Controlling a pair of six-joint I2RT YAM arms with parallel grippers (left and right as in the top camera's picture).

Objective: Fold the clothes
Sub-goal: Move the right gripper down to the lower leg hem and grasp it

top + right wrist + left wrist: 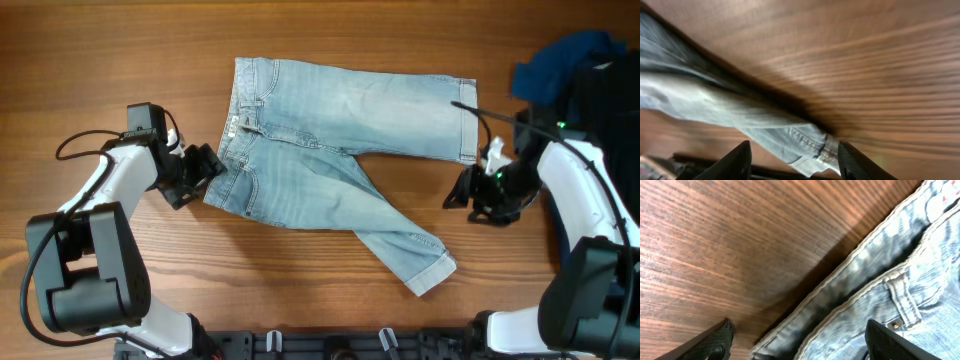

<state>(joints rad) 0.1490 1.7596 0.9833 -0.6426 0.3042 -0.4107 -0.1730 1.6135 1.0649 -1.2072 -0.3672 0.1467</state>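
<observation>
The light blue jeans (330,140) lie flat on the wooden table, waistband to the left. One leg runs right to a cuff (468,120). The other leg slants down to a cuff (432,270). My left gripper (208,172) is open at the waistband's lower left corner. In the left wrist view its fingers (800,345) straddle the waistband edge (840,295) without closing on it. My right gripper (460,192) is open and empty over bare table, below the upper leg's cuff. The right wrist view shows the lower leg's cuff (815,145) between the fingers (795,165), at a distance.
A dark blue garment (565,55) and a black garment (605,95) are piled at the table's back right, behind the right arm. Bare wood surrounds the jeans. A black rail (330,345) runs along the table's front edge.
</observation>
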